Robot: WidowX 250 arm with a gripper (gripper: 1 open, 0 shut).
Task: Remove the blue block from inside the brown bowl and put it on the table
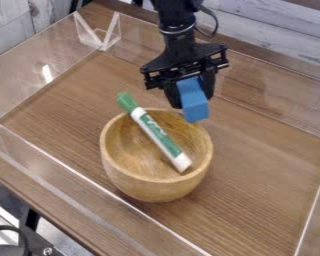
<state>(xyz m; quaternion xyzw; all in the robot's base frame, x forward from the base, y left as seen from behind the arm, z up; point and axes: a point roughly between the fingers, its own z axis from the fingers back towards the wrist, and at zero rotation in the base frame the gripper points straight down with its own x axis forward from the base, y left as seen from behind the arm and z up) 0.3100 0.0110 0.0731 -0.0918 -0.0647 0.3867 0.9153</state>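
The single dark arm came in from the top of the view, its jointed black links running downward and its wrist reaching toward the lower part of the frame. The end effector (191, 82) hung at the bottom of the arm with its tip pointing down, its jaws closed on a block (194, 100). Black brackets stuck out to both sides just above the jaws, and a thin cable looped beside the upper links.
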